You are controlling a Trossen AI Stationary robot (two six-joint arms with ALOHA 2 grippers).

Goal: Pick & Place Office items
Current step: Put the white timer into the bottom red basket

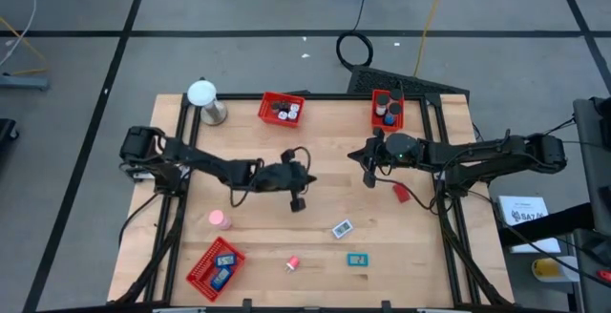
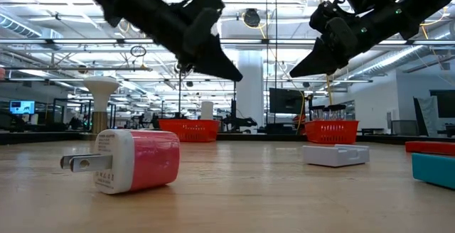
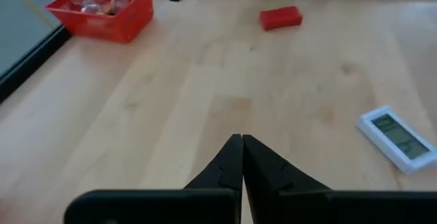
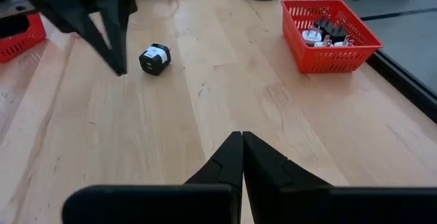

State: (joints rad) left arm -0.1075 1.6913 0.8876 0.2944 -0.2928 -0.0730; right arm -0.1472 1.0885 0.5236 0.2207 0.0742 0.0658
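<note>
The left gripper is hovering over the middle of the table with its fingers pressed together on nothing, and a small black cube-shaped item is lying on the wood farther back, under the left arm. The right gripper is waiting opposite, also pinched together and empty, with a red flat piece lying close beside it. The risk here is that the left fingers are closing on air: any descent from this pose would likely be meeting bare wood rather than catching the black item. In the high view the dark left arm is covering the black item, so exactly where it lies is hard to make out, and what fills the red mesh trays is not clear.
</note>
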